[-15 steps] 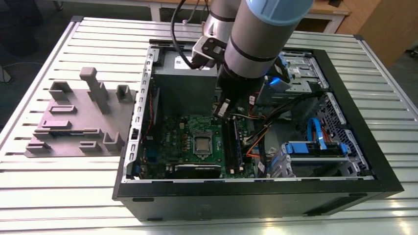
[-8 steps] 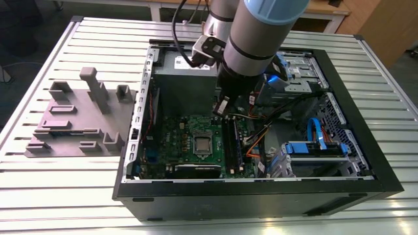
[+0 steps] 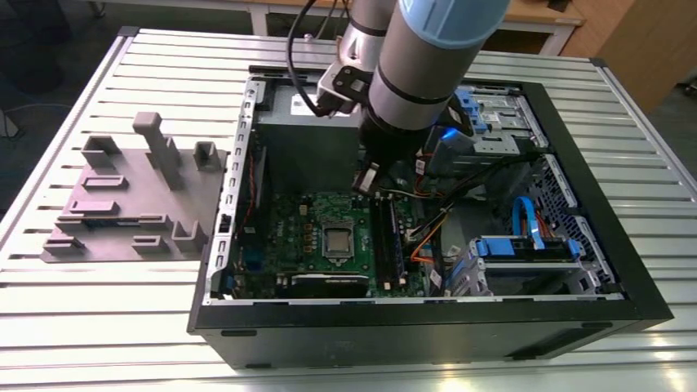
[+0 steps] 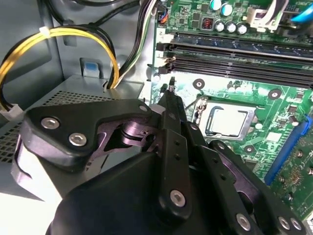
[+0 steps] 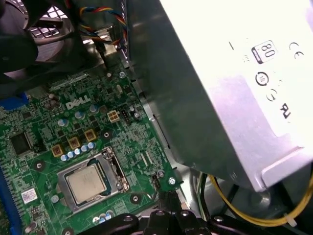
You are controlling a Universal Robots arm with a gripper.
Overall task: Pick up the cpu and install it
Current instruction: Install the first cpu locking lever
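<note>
1. The cpu (image 5: 87, 183) sat flat inside its socket frame (image 5: 93, 180) on the green motherboard (image 3: 316, 237), silver top up.
2. The gripper (image 4: 170, 93) hung above the board beside the socket, fingers together, holding nothing.
3. The grey power supply (image 5: 234, 83) stood just beside it.
4. The open computer case (image 3: 436, 327) lay on the slatted surface (image 3: 98, 327).

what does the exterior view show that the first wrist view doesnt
The exterior view alone has the slatted table, the grey fixture block on it, the whole black computer case, the robot arm reaching into it, and the blue drive bay. The first wrist view alone has the white label on the grey metal box and yellow wires. Both show the green motherboard with the cpu lying in its socket.
</note>
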